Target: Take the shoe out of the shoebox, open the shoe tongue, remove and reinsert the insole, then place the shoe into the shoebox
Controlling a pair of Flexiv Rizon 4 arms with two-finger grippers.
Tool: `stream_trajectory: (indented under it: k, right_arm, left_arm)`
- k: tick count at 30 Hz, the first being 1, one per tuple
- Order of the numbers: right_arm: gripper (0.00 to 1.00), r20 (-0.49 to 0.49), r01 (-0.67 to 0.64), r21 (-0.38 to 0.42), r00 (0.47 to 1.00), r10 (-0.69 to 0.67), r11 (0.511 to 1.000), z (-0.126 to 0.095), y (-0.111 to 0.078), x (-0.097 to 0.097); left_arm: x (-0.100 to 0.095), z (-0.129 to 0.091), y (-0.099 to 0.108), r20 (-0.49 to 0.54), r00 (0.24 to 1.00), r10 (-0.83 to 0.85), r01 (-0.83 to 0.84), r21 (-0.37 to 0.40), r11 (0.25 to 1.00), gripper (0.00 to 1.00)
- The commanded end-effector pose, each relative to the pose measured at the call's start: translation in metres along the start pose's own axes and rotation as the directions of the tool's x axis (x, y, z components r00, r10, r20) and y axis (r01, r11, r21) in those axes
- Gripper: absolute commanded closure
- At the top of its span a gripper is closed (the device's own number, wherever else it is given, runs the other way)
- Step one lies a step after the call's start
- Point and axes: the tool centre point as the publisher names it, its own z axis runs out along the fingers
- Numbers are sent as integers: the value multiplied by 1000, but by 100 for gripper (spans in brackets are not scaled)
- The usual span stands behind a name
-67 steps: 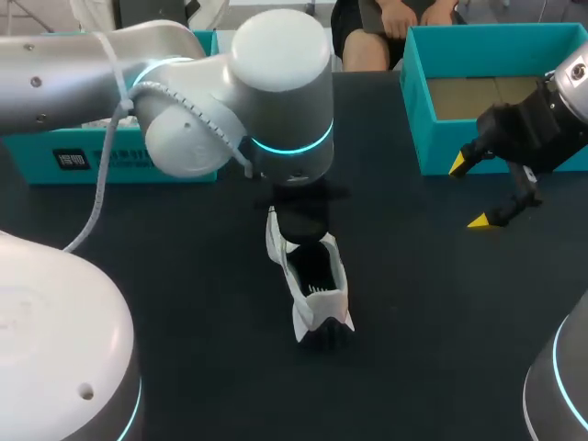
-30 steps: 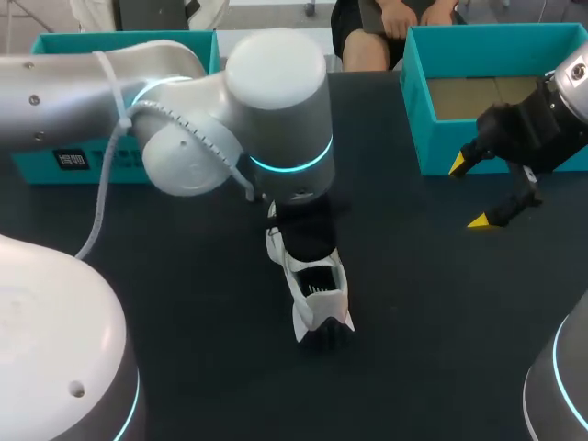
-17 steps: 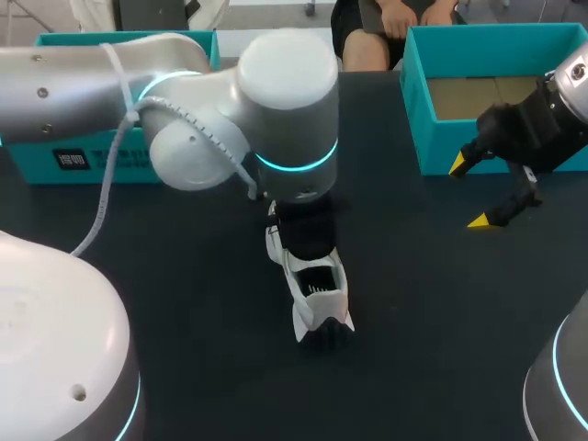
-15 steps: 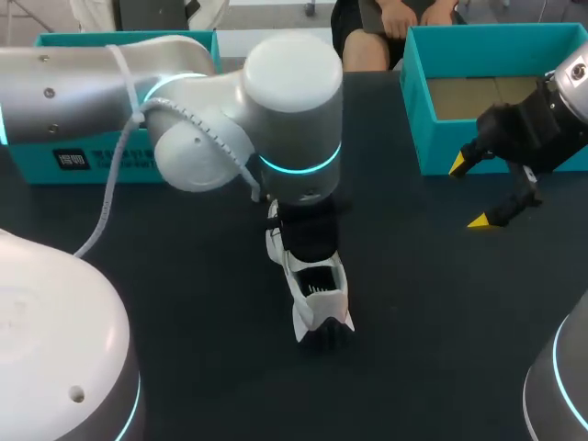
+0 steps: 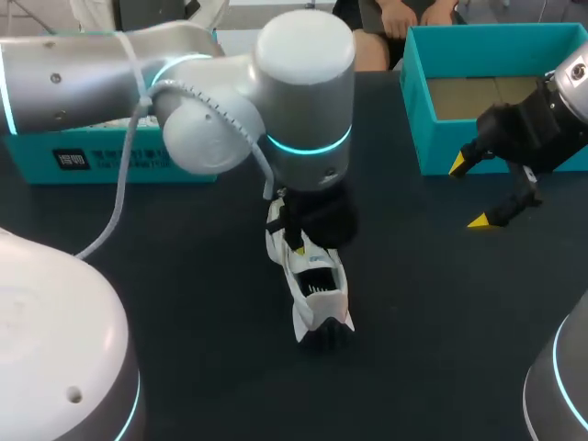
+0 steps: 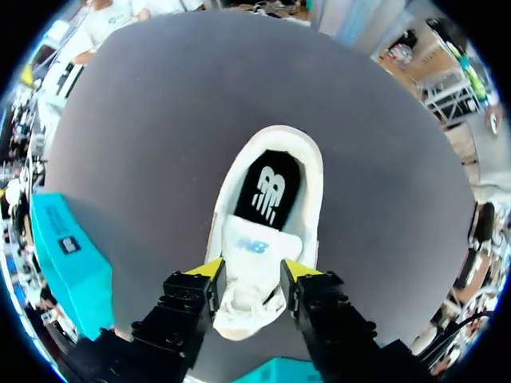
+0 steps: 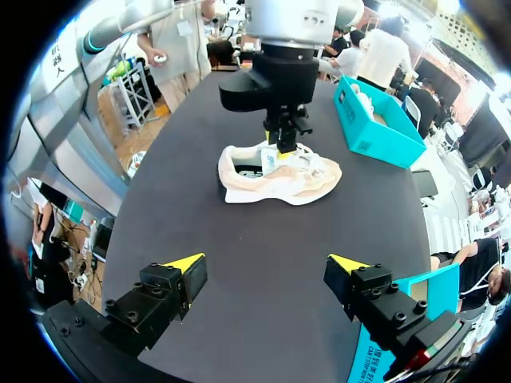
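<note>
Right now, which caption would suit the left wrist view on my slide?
Left gripper pinches the tongue of the white shoe, black insole showing ahead.

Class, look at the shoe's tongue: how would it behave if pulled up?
The tongue, between the left claw's tips, looks thin and soft, so it would probably bend rather than resist. The shoe seems light and lies otherwise unheld, so it may lift or tip.

The tabletop (image 5: pixel 432 303) is a flat, matt, near-black surface with no pattern or seam showing. Light falls on it evenly from above, leaving only faint, soft-edged shadows and a dull sheen. Its far edge meets a paler floor beyond.
</note>
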Motion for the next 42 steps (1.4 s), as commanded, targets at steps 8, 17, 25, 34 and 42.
stream_trajectory:
  k: [8, 17, 25, 34, 42]
  right_arm:
    - [0, 1, 0, 2, 1000, 0, 1000, 1, 0, 0]
    - [0, 1, 0, 2, 1000, 0, 1000, 1, 0, 0]
    - [0, 1, 0, 2, 1000, 0, 1000, 1, 0, 0]
    - [0, 1, 0, 2, 1000, 0, 1000, 1, 0, 0]
    - [0, 1, 0, 2, 1000, 0, 1000, 1, 0, 0]
  left_arm:
    - [10, -15, -2, 46, 994, -100, 102, -45, 994, 0]
    - [12, -15, -2, 68, 966, -249, 248, 30, 968, 0]
    - [37, -24, 4, 1, 451, -892, 887, 104, 449, 0]
    - [53, -22, -17, 19, 131, -991, 988, 76, 132, 0]
    - [55, -26, -45, 19, 95, -995, 986, 138, 97, 0]
